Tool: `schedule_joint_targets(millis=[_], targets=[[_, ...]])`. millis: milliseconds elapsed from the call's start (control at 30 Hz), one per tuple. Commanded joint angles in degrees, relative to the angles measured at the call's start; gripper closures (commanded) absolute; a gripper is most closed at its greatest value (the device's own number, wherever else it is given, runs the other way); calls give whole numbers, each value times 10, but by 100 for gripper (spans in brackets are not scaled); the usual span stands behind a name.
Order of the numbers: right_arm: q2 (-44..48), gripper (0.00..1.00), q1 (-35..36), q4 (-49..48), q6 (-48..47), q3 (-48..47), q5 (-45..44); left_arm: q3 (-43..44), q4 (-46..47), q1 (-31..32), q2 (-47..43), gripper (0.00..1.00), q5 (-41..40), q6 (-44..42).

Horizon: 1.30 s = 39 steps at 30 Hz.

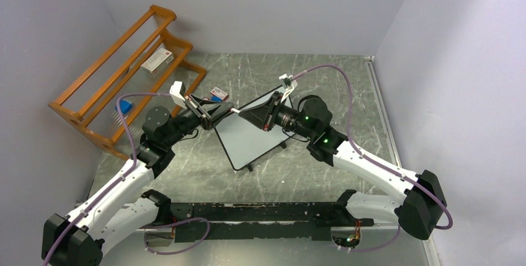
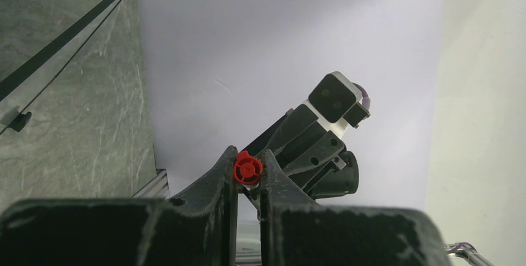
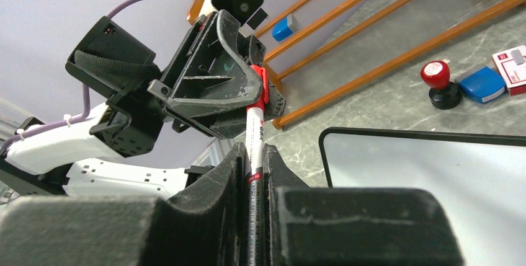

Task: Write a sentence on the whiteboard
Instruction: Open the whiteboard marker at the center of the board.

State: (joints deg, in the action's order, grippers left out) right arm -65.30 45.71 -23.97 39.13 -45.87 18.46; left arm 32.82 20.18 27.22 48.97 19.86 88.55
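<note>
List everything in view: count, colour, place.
whiteboard: one, white with black frame, table centre, blank
marker: one, white with red cap, held over the whiteboard's far edge
rack: one, orange wood, far left
boxes: two, white and red, one in the rack, one on the table
blue blocks: two, one in the rack, one beside the stamp
stamp: one, red on a black base, on the table beyond the whiteboard
table: one, grey
arms: two, white and black, left, right
left jaws: shut on the marker's cap
right jaws: shut on the marker's barrel
</note>
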Motion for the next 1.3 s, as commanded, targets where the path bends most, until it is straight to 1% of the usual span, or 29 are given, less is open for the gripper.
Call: schedule_joint_targets(millis=[0, 233, 433, 667, 767, 900, 1000, 1033, 1133, 1267], targets=[[16, 100, -4, 4, -11, -10, 27, -1, 3, -4, -4, 95, -44, 0], [36, 100, -7, 9, -18, 1, 54, 10, 17, -4, 7, 95, -62, 0], [57, 100, -15, 24, -22, 15, 39, 13, 0, -11, -2, 95, -80, -3], [86, 100, -33, 36, -21, 29, 46, -2, -8, -41, -25, 95, -106, 2], [99, 100, -35, 52, -30, 32, 41, 3, -28, -59, -25, 95, -101, -19], [112, 100, -40, 89, -51, 24, 28, 32, -128, -88, -27, 95, -85, -103], [121, 100, -40, 120, -74, 13, 15, 67, -239, -113, -18, 95, -66, -204], [122, 100, -41, 131, -82, 8, 11, 82, -277, -118, -11, 95, -67, -256], [128, 100, -40, 162, -105, -2, 0, 143, -407, -124, 16, 95, -102, -375], [132, 100, -40, 187, -126, -9, -11, 212, -513, -125, 56, 95, -162, -505]])
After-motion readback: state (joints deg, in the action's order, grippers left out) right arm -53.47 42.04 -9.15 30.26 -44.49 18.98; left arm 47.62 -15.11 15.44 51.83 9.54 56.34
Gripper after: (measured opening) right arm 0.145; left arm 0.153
